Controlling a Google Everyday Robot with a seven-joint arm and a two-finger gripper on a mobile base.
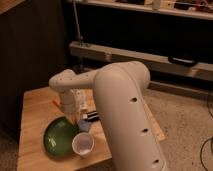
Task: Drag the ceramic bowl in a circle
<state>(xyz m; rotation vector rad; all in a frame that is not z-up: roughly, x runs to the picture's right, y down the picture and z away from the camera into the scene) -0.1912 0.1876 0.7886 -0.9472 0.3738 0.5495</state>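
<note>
We see a wide green bowl (61, 138) on the front left of the wooden counter (35, 107), a white cup (83, 144) touching its right edge. Our tool (81, 120), clenched, sits at the bowl's back rim. Dragging in a circle could knock the cup over or off the front edge.

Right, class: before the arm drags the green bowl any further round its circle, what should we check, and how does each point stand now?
1. Wide green glazed ceramic bowl flat on the wooden table: ok.
2. End effector at the bowl's far right rim: ok.
3. End effector shut: ok; actual grip on the rim: cannot tell.
4. Path free: not ok, the small white round cup sits against the bowl's right side.
5. Bowl clear of the table's front edge: not ok, it lies close.
</note>
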